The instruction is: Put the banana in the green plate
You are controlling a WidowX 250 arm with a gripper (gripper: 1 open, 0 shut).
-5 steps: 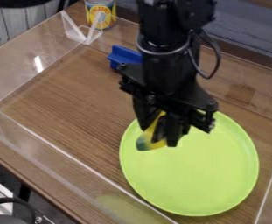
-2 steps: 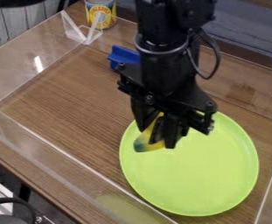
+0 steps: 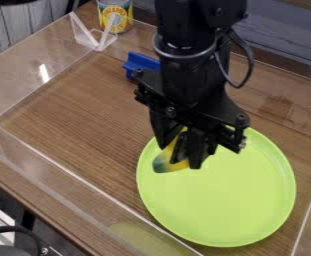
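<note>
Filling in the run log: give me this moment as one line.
gripper: shut on banana, pointing down | banana: over green plate, near its left rim | release: not yet done

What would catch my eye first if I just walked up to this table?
Probably the large round lime-green plate at the lower right of the wooden tabletop, with the black robot arm reaching straight down over its left edge. Its tool is clamped on a small curved yellow banana just above the plate. Behind the arm, a blue rectangular block peeks out, and a yellow can stands at the far edge.
</note>
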